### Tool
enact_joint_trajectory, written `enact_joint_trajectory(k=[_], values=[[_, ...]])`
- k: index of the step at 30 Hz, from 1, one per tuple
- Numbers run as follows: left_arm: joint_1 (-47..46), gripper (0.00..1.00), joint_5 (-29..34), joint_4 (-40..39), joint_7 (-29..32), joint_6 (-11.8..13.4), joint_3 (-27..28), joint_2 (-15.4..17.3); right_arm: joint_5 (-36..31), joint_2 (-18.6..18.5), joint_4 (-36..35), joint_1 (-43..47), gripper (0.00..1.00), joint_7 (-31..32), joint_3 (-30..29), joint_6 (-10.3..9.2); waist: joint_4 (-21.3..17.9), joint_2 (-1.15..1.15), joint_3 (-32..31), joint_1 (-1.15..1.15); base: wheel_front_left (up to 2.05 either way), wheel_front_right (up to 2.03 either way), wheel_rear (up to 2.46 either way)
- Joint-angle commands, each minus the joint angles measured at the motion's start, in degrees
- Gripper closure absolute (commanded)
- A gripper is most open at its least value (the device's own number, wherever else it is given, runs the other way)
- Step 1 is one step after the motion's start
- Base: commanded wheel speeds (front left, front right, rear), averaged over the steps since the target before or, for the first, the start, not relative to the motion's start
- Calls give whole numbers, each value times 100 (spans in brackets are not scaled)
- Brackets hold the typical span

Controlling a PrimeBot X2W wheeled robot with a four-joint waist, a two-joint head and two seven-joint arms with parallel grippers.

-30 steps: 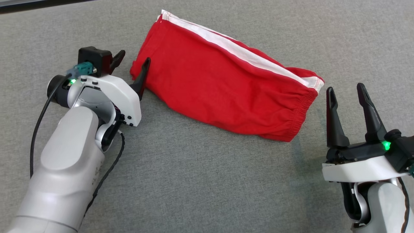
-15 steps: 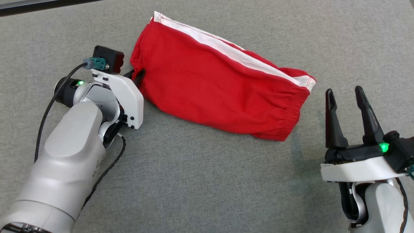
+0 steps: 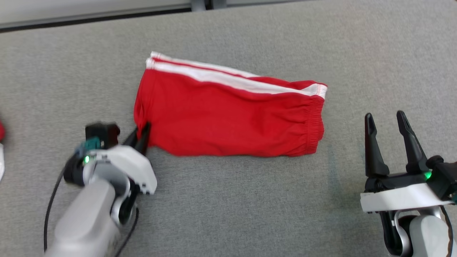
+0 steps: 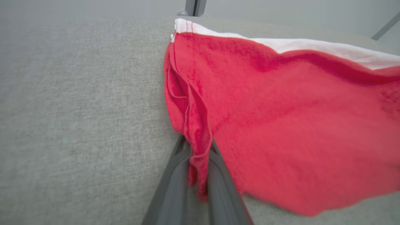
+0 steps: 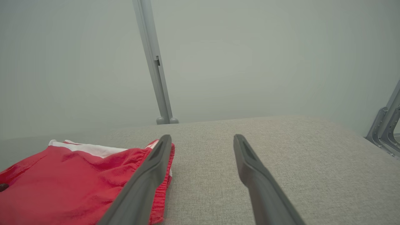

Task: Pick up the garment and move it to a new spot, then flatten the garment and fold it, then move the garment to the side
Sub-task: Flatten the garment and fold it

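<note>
where the head view blurs, the wrist view shows the left claw (image 4: pixel 198 150) clenching the shorts (image 4: pixel 297 125) by the hem; right claw (image 3: pixel 383 115) released.

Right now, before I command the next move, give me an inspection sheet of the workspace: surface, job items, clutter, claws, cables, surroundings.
Surface: grey fabric tabletop, flat, no stains seen.
Job's things: red shorts with white side stripes, lying mid-table, elastic waistband at the robot's right end.
Clutter: red and white item at the far left edge, cropped, cannot identify.
Claws: left claw shut on the shorts' near left corner; right claw open, beside the waistband, apart from the cloth.
Cables: black cable along the left forearm, clear of the shorts.
Surroundings: pale wall and grey metal post behind the table.
</note>
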Motion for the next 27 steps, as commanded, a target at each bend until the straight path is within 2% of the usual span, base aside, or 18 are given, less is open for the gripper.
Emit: enact_joint_trajectory(k=[1, 8, 9, 10, 11, 13, 17, 19, 23, 27], values=[[405, 100, -98, -158, -25, 142, 66, 74, -13, -49, -33, 98, 0, 46, -26, -10, 146, 0, -191, 0, 0, 0, 0], [1516, 100, -220, -1457, 110, 649, 186, 352, 30, -38, -97, 310, 0, 187, -50, -10, 247, 0, -435, 0, 0, 0, 0], [1612, 86, -239, -1608, 154, 661, 166, 375, 23, -37, -109, 330, 0, 212, -48, -10, 251, 0, -452, 0, 0, 0, 0], [1664, 54, -178, -1767, 112, 712, 156, 428, -7, -50, -114, 345, 0, 240, -37, -10, 254, 0, -462, 0, 0, 0, 0], [1703, 0, -151, -1914, 16, 781, 209, 465, -33, -58, -124, 352, 0, 266, -26, -10, 251, 0, -470, 0, 0, 0, 0], [1778, 0, -140, -2023, -35, 839, 237, 473, -52, -68, -140, 353, 0, 296, -20, -10, 249, 0, -487, 0, 0, 0, 0], [1972, 0, 115, -2426, -566, 1281, 436, 571, -107, -94, -231, 367, 0, 403, -35, -10, 251, 0, -561, 0, 0, 0, 0], [1966, 0, 206, -2645, -800, 1380, 578, 608, -108, -96, -263, 382, 0, 456, -53, -10, 266, 0, -616, 0, 0, 0, 0], [2051, 0, 452, -3052, -1004, 1459, 844, 680, -140, -106, -317, 454, 0, 563, -66, -10, 308, 0, -750, 0, 0, 0, 0], [2189, 0, 571, -3365, -1035, 1394, 1094, 682, -181, -113, -373, 547, 0, 700, -97, -10, 367, 0, -886, 0, 0, 0, 0]])
